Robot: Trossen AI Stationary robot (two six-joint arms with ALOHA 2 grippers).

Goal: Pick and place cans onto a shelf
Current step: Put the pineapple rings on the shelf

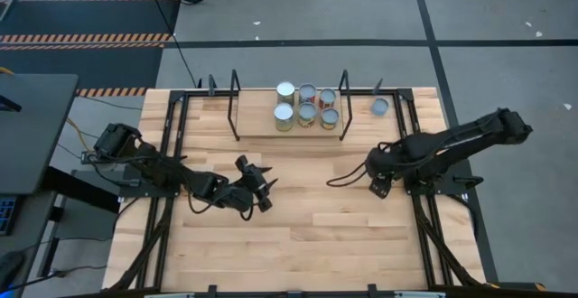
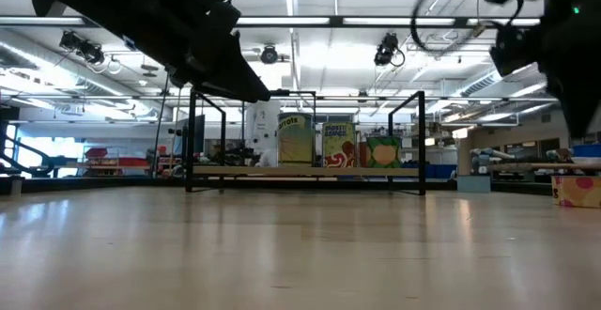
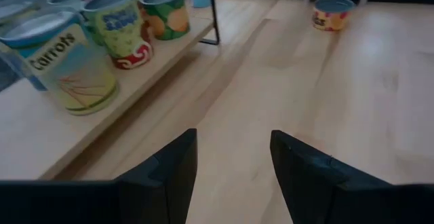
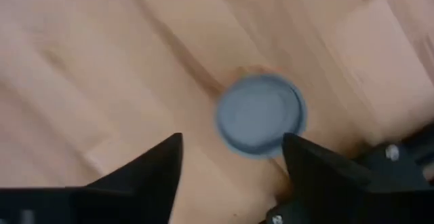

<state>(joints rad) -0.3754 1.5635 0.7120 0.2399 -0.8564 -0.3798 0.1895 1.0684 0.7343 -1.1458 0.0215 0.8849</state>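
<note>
Dark fingers of the right gripper [image 4: 230,163] stand spread and empty, looking down on the loose can [image 4: 261,115], which sits upright on the tabletop [image 1: 307,208] well in front of the shelf [image 1: 262,125]. To grip well, I judge it should centre the round top between the fingers and descend straight before closing. Six cans [image 1: 307,107] already stand on the shelf board. Near the table's middle, the left gripper [image 3: 234,173] waits, parted, holding nothing.
</note>
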